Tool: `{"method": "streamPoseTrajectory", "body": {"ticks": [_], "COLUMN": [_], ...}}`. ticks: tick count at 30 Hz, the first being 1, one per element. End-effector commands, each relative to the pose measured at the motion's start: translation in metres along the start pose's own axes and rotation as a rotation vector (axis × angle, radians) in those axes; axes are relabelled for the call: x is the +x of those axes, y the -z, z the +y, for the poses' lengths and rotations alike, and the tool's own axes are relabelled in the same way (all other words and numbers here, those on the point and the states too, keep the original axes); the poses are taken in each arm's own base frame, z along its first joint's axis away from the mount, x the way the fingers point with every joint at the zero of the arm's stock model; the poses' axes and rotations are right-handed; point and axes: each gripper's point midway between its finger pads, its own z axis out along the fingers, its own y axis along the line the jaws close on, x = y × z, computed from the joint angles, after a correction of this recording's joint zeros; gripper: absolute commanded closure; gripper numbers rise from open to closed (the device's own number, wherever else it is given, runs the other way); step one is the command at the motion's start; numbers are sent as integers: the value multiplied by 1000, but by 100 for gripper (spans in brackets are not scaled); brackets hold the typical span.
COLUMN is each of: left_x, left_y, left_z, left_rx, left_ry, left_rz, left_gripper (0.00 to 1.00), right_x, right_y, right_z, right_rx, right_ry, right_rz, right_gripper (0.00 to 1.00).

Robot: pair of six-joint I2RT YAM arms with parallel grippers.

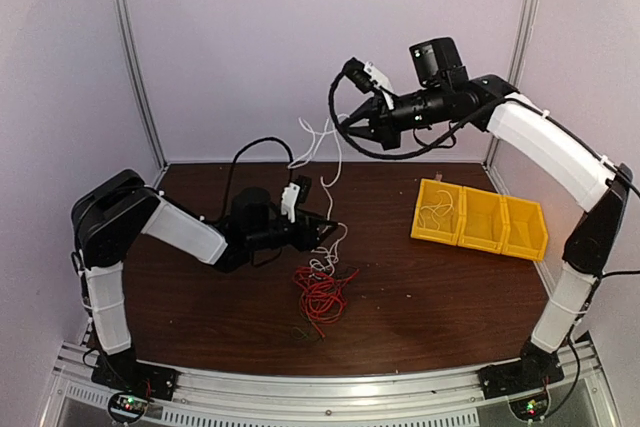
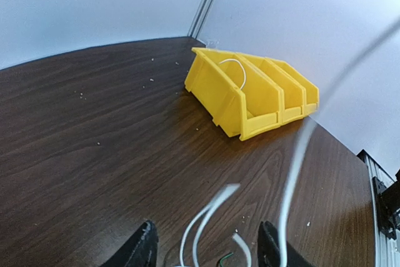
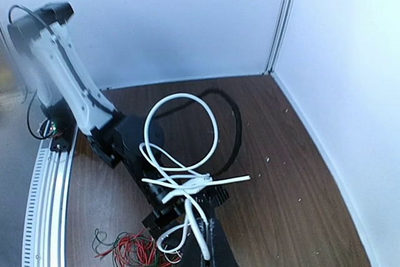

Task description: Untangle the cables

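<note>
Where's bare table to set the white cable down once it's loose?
Bare table between the red cable and the yellow bins, running to the near edge. Crowded centre-left: red cable, hanging white cable and left arm meet.

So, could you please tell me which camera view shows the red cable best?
The top external view: the red cable lies whole on the table. The right wrist view catches only part at its bottom edge; the left wrist view shows none.

Left arm (image 1: 185, 234) and right arm (image 1: 545, 142): white shells on long links, black joints, thick black cable loops (image 1: 331, 105), bases on a silver rail (image 1: 330, 387).
</note>
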Motion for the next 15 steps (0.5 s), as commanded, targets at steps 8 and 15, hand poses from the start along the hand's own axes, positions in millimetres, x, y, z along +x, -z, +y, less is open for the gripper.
{"method": "streamPoseTrajectory", "body": {"ticks": [8, 15], "left_x": [24, 37], "left_y": [-24, -18], "left_z": [9, 8], "left_rx": [46, 58], "left_ry": [87, 109], "left_rz": [-22, -10], "left_gripper": [88, 100], "right_x": [-100, -104], "right_y": [122, 197], "right_z": [-10, -62], "right_rx": [94, 306], "right_ry": [49, 13], "right_rz": [-279, -349], "right_gripper": [100, 100]}}
